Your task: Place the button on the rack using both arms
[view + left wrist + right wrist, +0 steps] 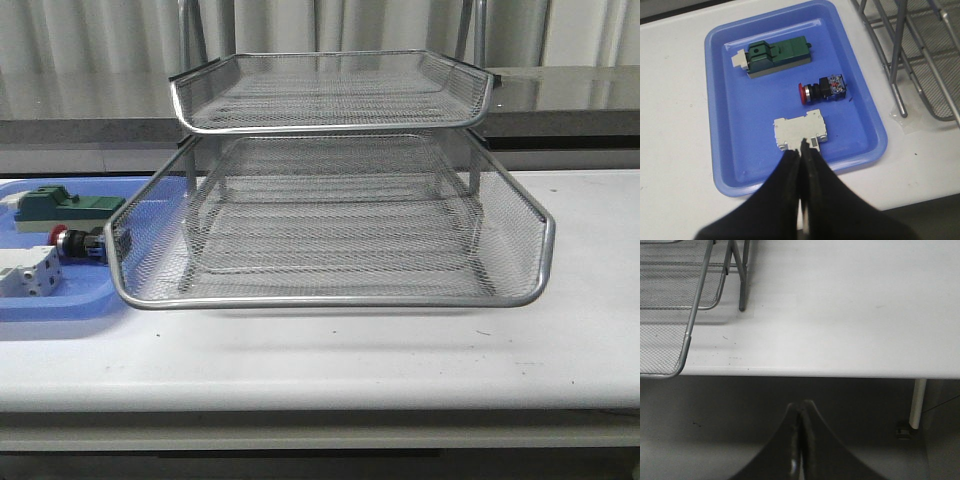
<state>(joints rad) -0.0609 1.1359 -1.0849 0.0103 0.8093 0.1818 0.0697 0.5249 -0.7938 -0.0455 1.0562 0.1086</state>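
Note:
The button [822, 90], red-headed with a black body and blue rear block, lies on its side in the blue tray [740, 125]; in the front view the button [77, 243] shows just left of the rack's lower tier. The silver wire-mesh rack [330, 230] fills the middle of the table. My left gripper [801, 150] is shut with nothing in it, its tips over the white terminal block, the button a short way off. My right gripper [801, 405] is shut and empty, off the table's front edge, with the rack [670, 315] off to one side. Neither arm shows in the front view.
A green rectangular block [777, 56] and a white terminal block [800, 131] share the blue tray with the button. A rack leg [896, 75] stands on a taped spot beside the tray. A table leg [916, 402] shows below the table edge.

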